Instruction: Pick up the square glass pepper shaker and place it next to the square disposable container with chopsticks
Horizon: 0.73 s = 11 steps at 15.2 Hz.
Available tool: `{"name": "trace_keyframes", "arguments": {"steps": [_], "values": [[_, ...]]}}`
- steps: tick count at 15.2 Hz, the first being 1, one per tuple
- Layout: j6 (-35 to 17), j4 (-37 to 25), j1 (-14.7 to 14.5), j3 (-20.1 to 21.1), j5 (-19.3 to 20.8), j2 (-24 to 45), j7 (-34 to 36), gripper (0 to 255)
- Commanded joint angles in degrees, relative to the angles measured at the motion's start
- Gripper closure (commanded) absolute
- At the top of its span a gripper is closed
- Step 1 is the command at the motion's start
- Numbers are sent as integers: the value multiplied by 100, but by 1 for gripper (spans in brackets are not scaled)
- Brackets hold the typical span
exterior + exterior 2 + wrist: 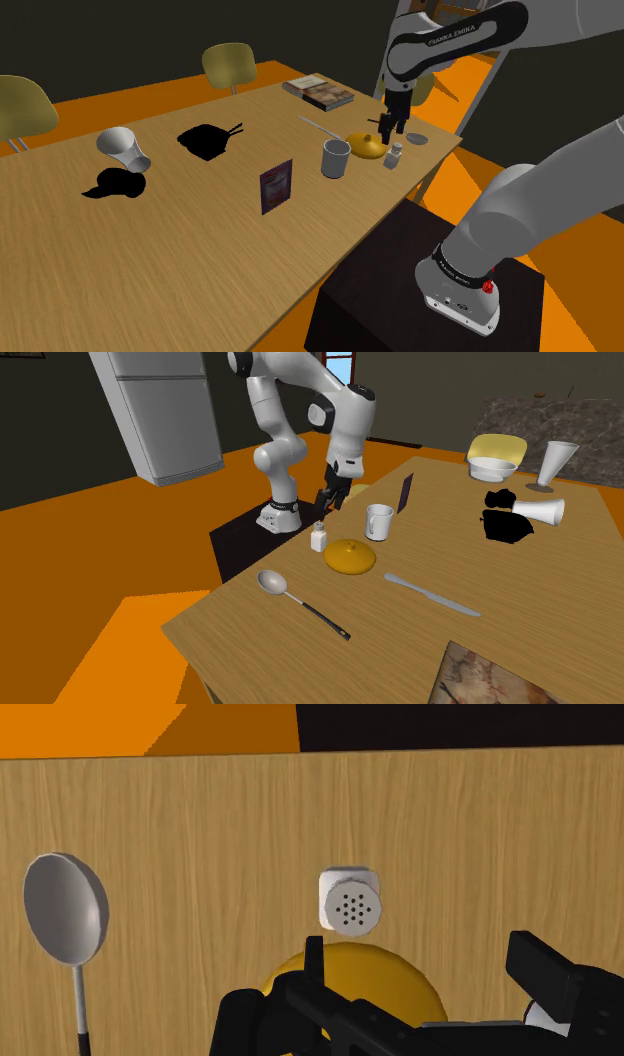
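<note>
The pepper shaker, drawn white with a perforated top, stands upright on the table, close to the edge that faces the robot's stand and toward the corner at that edge's end. A yellow dome lies just beside it, with a grey mug next along and a spoon nearer the corner. The gripper hovers above the shaker, its fingers spread apart and gripping nothing. The container, a black shape with two sticks poking out, sits well apart, toward the opposite long edge.
</note>
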State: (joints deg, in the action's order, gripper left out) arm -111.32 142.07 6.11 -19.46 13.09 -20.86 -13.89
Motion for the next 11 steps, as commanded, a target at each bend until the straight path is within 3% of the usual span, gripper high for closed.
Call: {"name": "trace_keyframes", "arguments": {"steps": [1, 11], "values": [[-291, -89, 48, -232, -19, 437, -299, 0], [-1054, 292, 96, -396, -15, 853, -419, 0]]}}
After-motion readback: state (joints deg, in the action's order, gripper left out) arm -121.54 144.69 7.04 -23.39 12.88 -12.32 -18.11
